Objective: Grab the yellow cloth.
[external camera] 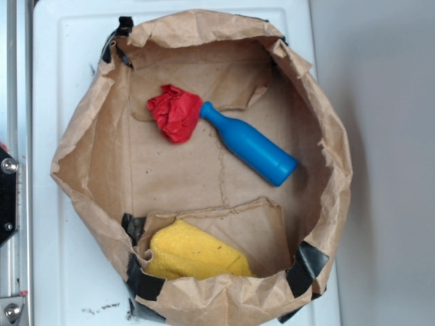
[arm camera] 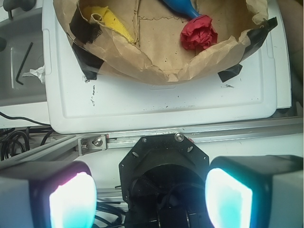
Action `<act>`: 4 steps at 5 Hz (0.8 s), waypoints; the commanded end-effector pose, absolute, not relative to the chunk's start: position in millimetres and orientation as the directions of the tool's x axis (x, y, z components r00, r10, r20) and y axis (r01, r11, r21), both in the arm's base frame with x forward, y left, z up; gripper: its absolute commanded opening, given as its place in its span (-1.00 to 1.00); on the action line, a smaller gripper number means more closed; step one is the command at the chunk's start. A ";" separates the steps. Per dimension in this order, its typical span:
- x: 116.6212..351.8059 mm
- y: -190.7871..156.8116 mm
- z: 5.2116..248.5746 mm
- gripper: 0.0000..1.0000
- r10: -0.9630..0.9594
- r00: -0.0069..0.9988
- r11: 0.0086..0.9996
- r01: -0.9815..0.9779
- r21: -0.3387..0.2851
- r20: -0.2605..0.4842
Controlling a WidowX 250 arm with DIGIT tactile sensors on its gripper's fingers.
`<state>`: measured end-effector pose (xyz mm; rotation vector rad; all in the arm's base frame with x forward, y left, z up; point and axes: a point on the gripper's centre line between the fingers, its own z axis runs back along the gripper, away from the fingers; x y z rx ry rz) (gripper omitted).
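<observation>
The yellow cloth (external camera: 194, 255) lies bunched in the near corner of a brown paper bag (external camera: 88, 156) in the exterior view, partly behind the bag's front wall. In the wrist view only a strip of the yellow cloth (arm camera: 114, 21) shows at the top left, under a paper fold. My gripper (arm camera: 151, 199) is open, its two glowing pads far apart, hanging over the black robot base outside the bag, well short of the cloth. The gripper does not show in the exterior view.
A red cloth wad (external camera: 175, 113) and a blue bottle (external camera: 251, 146) lie in the far half of the bag. Black tape (external camera: 306, 266) holds the bag's corners. The bag rests on a white board (arm camera: 156, 102). An aluminium rail (arm camera: 142, 138) runs between board and robot base.
</observation>
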<state>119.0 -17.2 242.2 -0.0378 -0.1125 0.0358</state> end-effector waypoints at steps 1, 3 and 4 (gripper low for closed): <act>119.0 -17.2 242.2 1.00 0.038 0.993 0.999 -0.034 -0.040 0.112; 219.1 -3.5 211.9 1.00 0.140 0.984 0.990 -0.139 -0.017 0.106; 269.4 24.0 192.9 1.00 0.118 0.985 0.993 -0.113 -0.046 0.128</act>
